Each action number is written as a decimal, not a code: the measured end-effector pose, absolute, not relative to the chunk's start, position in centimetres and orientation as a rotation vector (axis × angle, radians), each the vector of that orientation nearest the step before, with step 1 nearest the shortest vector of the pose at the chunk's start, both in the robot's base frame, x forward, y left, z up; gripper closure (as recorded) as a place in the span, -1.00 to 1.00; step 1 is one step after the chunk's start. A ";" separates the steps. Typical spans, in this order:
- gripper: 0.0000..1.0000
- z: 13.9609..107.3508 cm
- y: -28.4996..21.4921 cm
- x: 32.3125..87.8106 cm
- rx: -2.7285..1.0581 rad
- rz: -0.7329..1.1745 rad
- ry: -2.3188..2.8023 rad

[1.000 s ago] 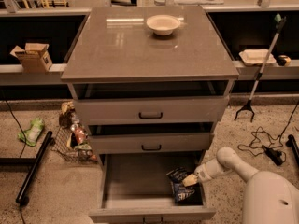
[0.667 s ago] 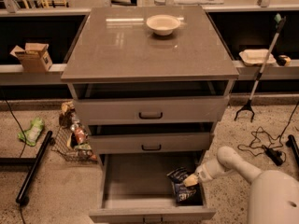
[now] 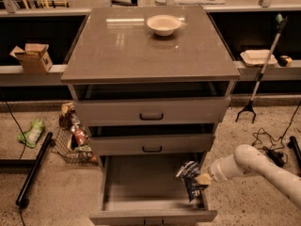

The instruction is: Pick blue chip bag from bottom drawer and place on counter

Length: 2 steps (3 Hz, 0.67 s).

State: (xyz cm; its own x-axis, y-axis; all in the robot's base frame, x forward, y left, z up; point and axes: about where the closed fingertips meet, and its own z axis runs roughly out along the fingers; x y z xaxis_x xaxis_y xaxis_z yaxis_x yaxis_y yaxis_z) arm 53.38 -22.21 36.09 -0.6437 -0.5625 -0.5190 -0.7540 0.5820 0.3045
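The bottom drawer (image 3: 136, 180) is pulled open below the two black-handled drawers. The blue chip bag (image 3: 189, 181) hangs upright at the drawer's right side, near the front corner, raised off the floor of the drawer. My gripper (image 3: 202, 178) reaches in from the right on a white arm (image 3: 244, 161) and is shut on the bag's right edge. The counter (image 3: 131, 46) tops the cabinet, well above the gripper, and carries a white bowl (image 3: 163, 24) near its back edge.
A cardboard box (image 3: 32, 57) sits on the left ledge and a plate (image 3: 257, 56) on the right ledge. A grabber tool (image 3: 262, 72) leans at the right. A wire basket of snacks (image 3: 73, 139), a green bag (image 3: 32, 132), a black pole (image 3: 33, 171) and cables (image 3: 268, 142) lie on the floor.
The blue chip bag lay flat in the drawer's right front corner; now it stands upright and higher in my gripper. The arm has lifted slightly.
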 end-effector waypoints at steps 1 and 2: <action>1.00 42.9 -21.2 49.7 -1.244 0.596 2.336; 1.00 42.5 -20.9 49.4 -1.250 0.607 2.343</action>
